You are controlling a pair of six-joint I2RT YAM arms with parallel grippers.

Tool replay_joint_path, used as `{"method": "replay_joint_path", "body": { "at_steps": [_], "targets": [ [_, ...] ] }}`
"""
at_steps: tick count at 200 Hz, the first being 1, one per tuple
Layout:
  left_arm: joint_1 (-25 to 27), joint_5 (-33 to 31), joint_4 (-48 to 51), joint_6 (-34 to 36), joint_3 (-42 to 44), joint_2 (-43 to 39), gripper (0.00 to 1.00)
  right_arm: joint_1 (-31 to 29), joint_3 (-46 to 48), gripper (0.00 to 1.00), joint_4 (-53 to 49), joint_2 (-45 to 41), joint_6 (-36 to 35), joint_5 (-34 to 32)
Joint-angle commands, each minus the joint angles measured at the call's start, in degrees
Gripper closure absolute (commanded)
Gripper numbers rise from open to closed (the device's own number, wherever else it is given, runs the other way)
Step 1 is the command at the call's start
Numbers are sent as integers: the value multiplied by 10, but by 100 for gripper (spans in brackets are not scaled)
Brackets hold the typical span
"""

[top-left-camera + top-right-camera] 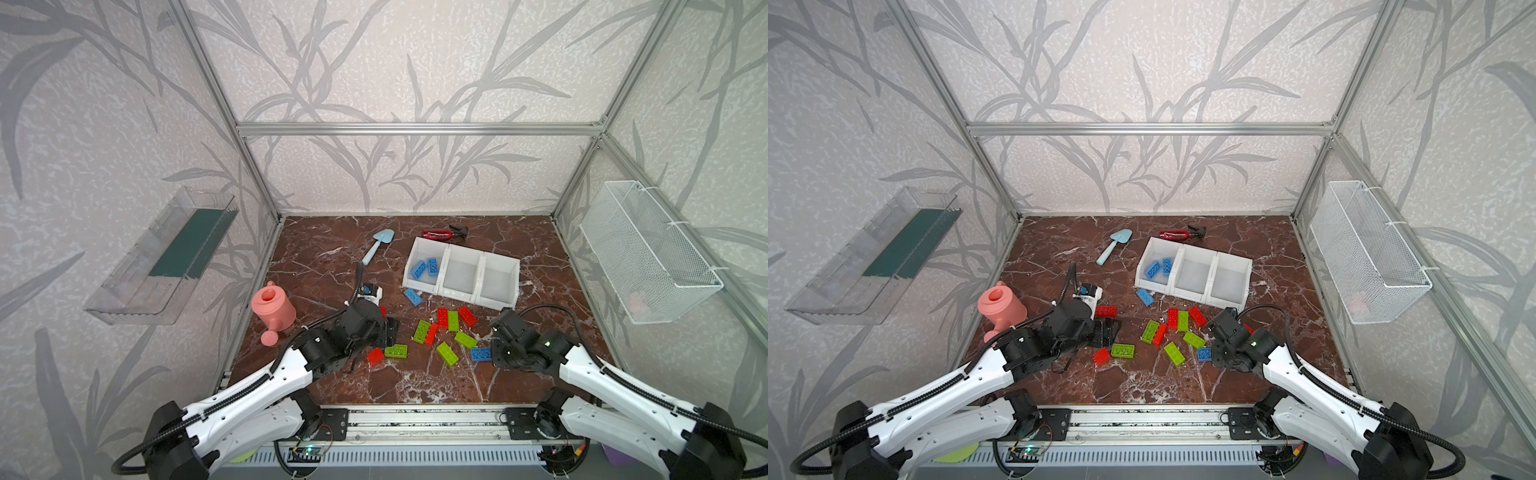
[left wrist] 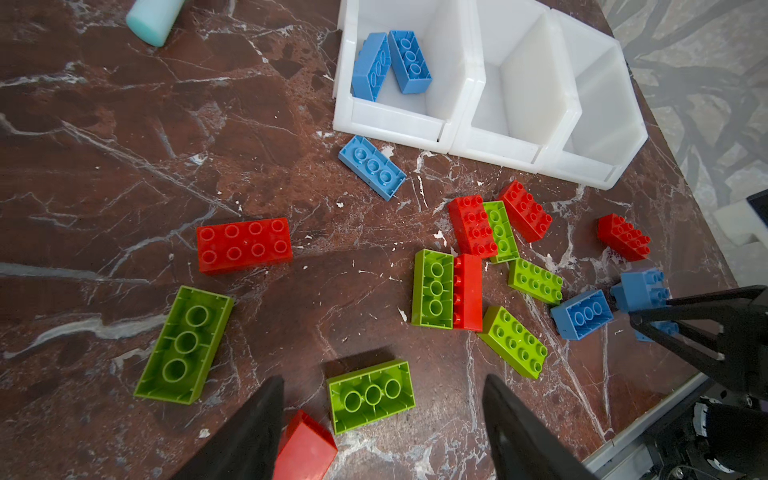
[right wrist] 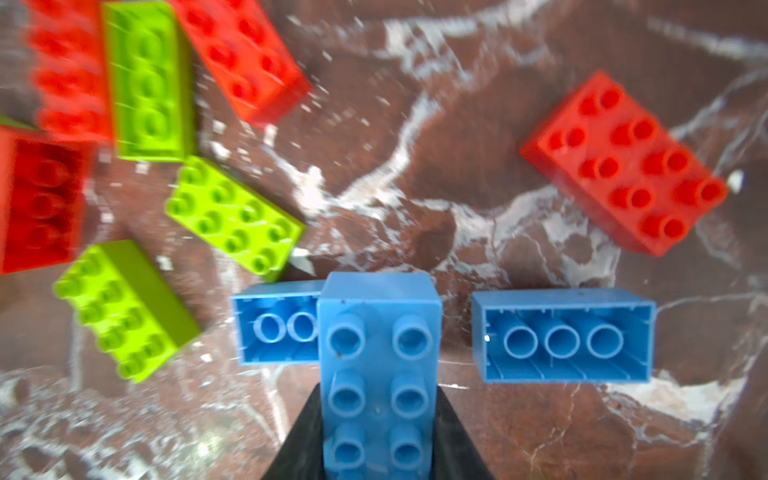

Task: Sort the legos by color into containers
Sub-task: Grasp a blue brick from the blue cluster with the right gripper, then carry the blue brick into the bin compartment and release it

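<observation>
Red, lime green and blue legos [image 1: 446, 332] lie scattered on the marble table, in front of the three joined white containers [image 1: 446, 266]. The leftmost container holds two blue bricks [image 2: 390, 62], and another blue brick [image 1: 412, 296] lies just in front of it. My right gripper [image 3: 378, 390] is shut on a blue brick [image 3: 378, 332], studs facing the camera, held just above two upside-down blue bricks [image 3: 565, 336]. My left gripper [image 2: 383, 378] is open well above an upside-down green brick [image 2: 372, 395] with a red brick [image 2: 305, 451] beside one finger.
A light blue trowel [image 1: 376, 245] and a red spray bottle [image 1: 442, 235] lie at the back of the table. A pink watering can [image 1: 274, 309] stands at the left. A wire basket [image 1: 648, 257] and a clear tray [image 1: 166, 257] hang on the side walls.
</observation>
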State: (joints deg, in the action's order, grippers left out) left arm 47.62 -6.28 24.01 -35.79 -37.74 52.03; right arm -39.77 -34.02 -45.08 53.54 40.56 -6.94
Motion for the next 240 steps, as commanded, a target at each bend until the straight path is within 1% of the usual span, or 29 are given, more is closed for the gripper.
{"method": "replay_joint_path", "body": {
  "at_steps": [1, 33, 58, 70, 84, 106, 146, 179, 197, 215, 240],
  "targets": [
    [2, -29, 17, -6, 14, -18, 26, -3, -60, 74, -11, 13, -59, 16],
    [2, -36, 23, -15, 39, -51, 26, -2, -146, 74, 9, 58, -105, 23],
    [2, -35, 24, -16, 55, -80, 26, -1, -216, 73, 39, 115, -134, 31],
    [2, -38, 24, -23, 64, -89, 26, 0, -247, 73, 55, 146, -149, 50],
    [2, -38, 14, -38, 78, -91, 26, 1, -274, 73, 100, 182, -171, 88],
    [2, -29, 0, -54, 98, -85, 26, 11, -291, 73, 166, 221, -177, 116],
    [2, -31, -18, -55, 121, -85, 26, 52, -358, 73, 200, 327, -180, 165],
    [2, -45, -21, -47, 131, -84, 26, 80, -422, 73, 207, 407, -180, 177],
    [3, -49, -25, -43, 136, -82, 26, 85, -456, 72, 205, 439, -184, 179],
    [2, -60, -26, -45, 138, -80, 26, 87, -494, 72, 196, 492, -188, 176],
    [2, -58, -33, -47, 140, -76, 26, 103, -530, 70, 204, 541, -178, 184]
  ]
}}
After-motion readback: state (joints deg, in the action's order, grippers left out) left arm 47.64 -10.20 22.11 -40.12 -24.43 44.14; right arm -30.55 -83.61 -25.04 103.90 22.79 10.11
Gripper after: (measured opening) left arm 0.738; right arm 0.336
